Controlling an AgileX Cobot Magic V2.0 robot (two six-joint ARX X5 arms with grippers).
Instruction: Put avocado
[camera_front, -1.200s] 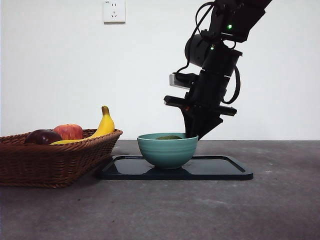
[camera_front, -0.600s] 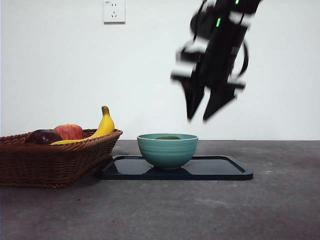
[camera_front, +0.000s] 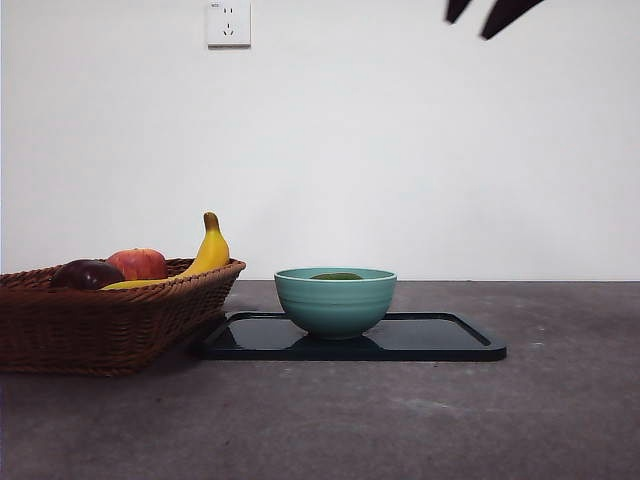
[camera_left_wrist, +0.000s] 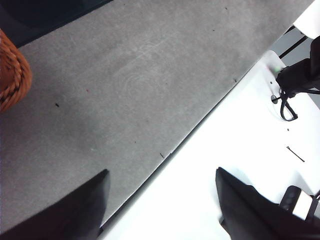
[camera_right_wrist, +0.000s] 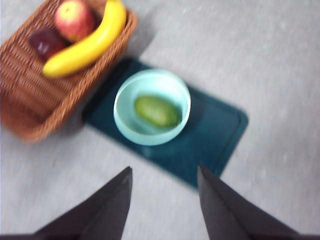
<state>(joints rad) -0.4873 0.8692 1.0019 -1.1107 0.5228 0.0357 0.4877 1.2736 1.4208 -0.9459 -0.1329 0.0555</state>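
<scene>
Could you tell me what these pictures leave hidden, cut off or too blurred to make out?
- Avocado: front view, the teal bowl wall hides all but its top.
- Right gripper: front view, cut off by the top edge; only the tips show.
- Purple fruit: right wrist view, motion blur hides surface detail.
- Basket: left wrist view, cut off by the edge.

So the avocado (camera_right_wrist: 156, 111) is sitting in the bowl (camera_front: 335, 300), and the bowl's about in the middle of the tray (camera_front: 440, 340). Just left of the tray is the basket (camera_front: 110, 320), with the banana (camera_front: 207, 252), apple (camera_front: 138, 263) and a dark fruit (camera_front: 86, 273) in it. All on the worktop (camera_front: 400, 420).
</scene>
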